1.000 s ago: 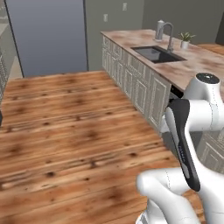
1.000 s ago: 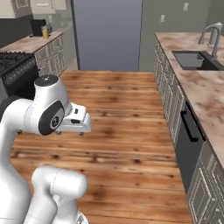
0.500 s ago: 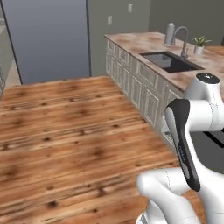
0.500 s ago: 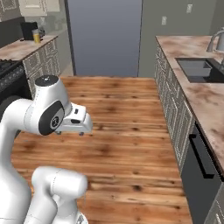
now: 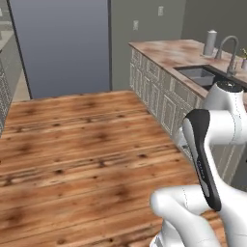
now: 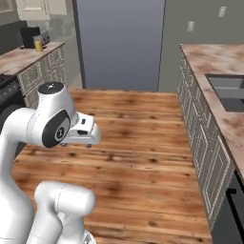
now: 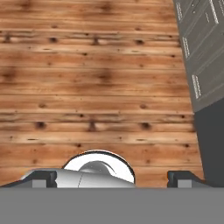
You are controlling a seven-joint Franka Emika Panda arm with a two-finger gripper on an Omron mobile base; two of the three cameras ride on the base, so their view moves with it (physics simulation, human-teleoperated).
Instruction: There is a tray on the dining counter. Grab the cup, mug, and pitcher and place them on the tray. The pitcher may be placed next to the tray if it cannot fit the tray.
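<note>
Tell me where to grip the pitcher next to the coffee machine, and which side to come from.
Likely best: take the pitcher around its round body, about mid-height, jaws level. It stands upright on the marbled worktop close to the black coffee machine, so come in from the worktop's front edge, the floor side, away from the machine. It is too small here to tell whether it has a handle.

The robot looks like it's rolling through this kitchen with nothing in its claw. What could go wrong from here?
Possible trouble, judging by this moment:
1. The cabinets under the sink counter stand close on the robot's right; a swing of its arm or a tight turn could clip them.
2. The gripper is open and points at bare wooden floor, with no tray or cup nearby, so a wrong stopping place would leave them beyond reach.
</note>
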